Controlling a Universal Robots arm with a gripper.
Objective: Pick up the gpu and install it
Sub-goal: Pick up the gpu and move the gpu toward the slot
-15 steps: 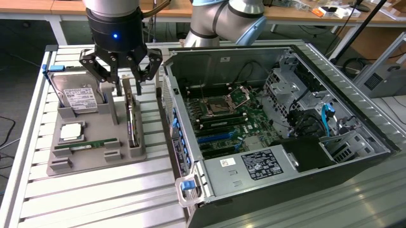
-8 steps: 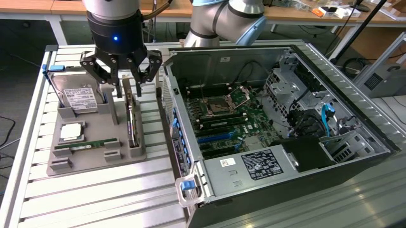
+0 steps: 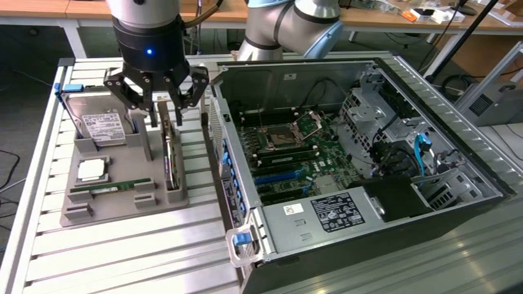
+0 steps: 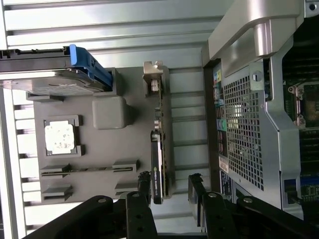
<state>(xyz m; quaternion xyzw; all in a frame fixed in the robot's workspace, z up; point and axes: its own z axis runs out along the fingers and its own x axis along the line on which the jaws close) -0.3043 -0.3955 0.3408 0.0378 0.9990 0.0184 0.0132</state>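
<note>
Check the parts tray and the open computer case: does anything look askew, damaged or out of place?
Nothing stands out. The gpu stands on edge in its slot, the hard drive leans in its holder, the memory stick lies in its groove, and the open hand straddles the gpu.

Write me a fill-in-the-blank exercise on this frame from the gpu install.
1. The hand straddles the gpu with its fingers ____.
2. The gpu stands on its ____ in the gray tray.
3. The hard drive sits to the exterior view's ____ of the gpu.
Missing words: open; edge; left.
</note>
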